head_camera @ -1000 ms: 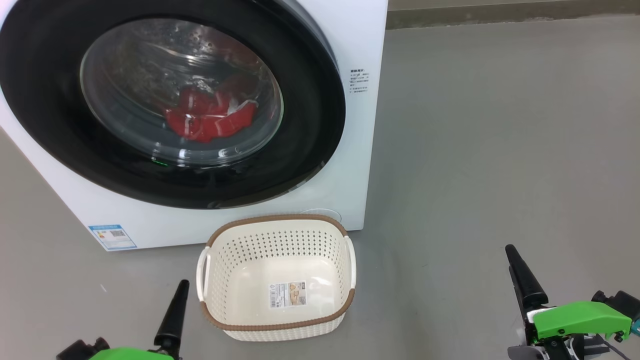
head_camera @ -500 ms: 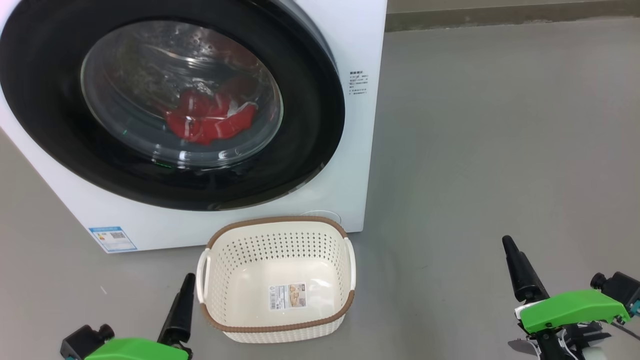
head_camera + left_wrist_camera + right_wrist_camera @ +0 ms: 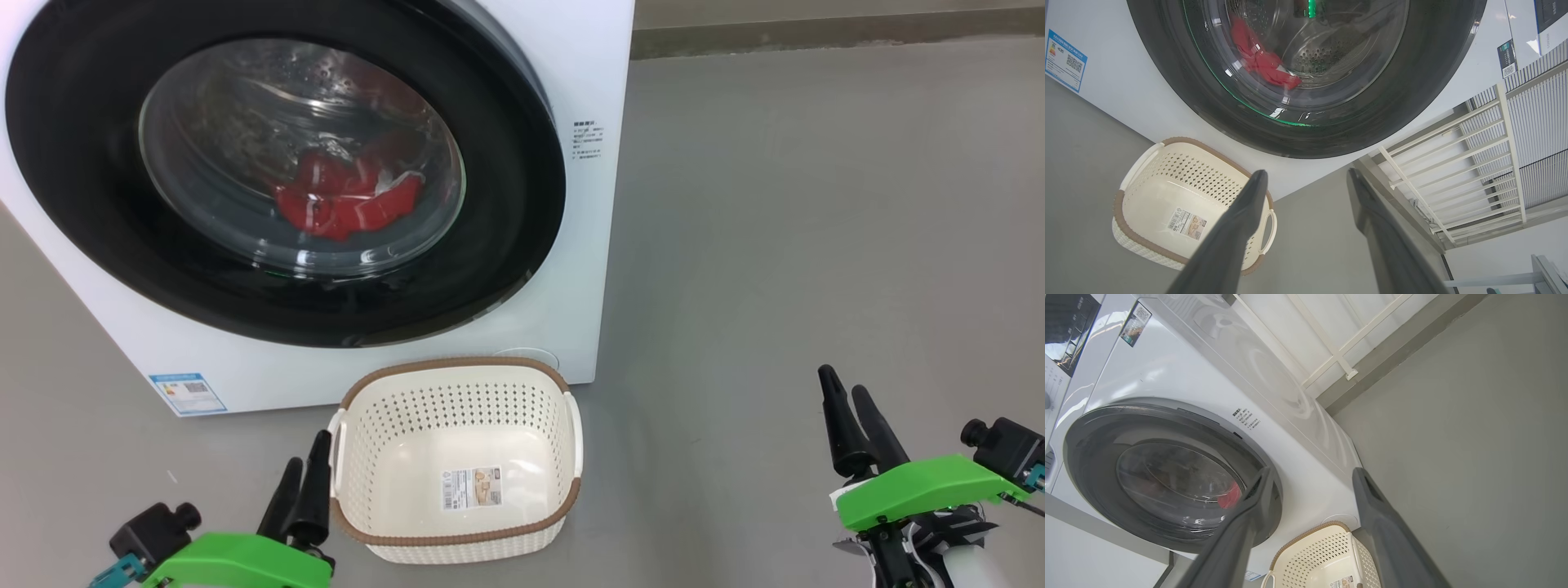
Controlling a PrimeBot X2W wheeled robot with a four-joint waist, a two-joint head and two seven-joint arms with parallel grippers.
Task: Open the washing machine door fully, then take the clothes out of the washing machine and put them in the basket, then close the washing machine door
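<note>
You see one washing machine (image 3: 604, 49), door (image 3: 518, 163) shut | one heap of clothes (image 3: 351, 204) behind its glass | one basket (image 3: 457, 364) just before it | left gripper (image 3: 309, 447) and right gripper (image 3: 841, 380) both spread | left wrist view adds a railing (image 3: 1507, 134)

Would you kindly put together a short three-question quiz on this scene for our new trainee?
1. True or false: the washing machine door is shut.
2. The clothes lie: A on the floor, B inside the washing machine, C on the machine's top.
3. Fill in: the left pincer and the right pincer both stand ____.
Key: 1 true; 2 B; 3 open.
</note>
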